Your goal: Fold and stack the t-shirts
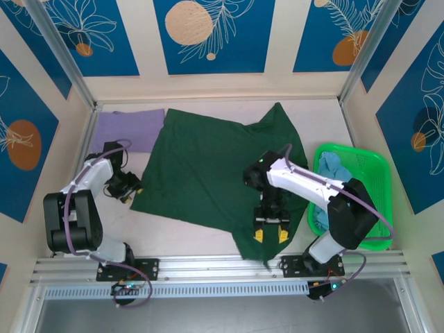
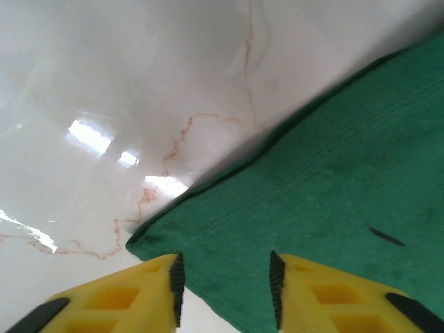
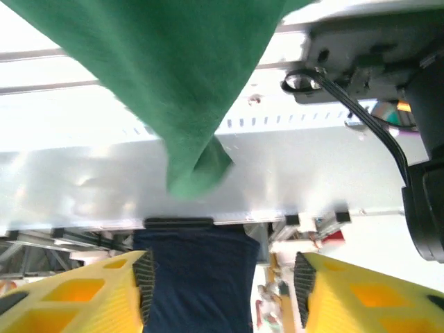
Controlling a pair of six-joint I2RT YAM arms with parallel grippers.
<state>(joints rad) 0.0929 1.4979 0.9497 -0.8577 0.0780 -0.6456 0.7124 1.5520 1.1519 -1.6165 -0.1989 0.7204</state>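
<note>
From above, the dark green t-shirt [image 1: 201, 173] lies spread mid-frame, its lower corner reaching the rail [image 1: 208, 266]. The lavender t-shirt [image 1: 128, 130] sits upper left and the basket [image 1: 378, 166] is at the right.

In the left wrist view, my left gripper [image 2: 225, 291] has its fingers apart over the hem corner, perhaps grazing it. Bare table [image 2: 104, 69] lies open at upper left.

In the right wrist view, my right gripper [image 3: 222, 291] is spread and empty, with cloth hanging from the top edge.
</note>
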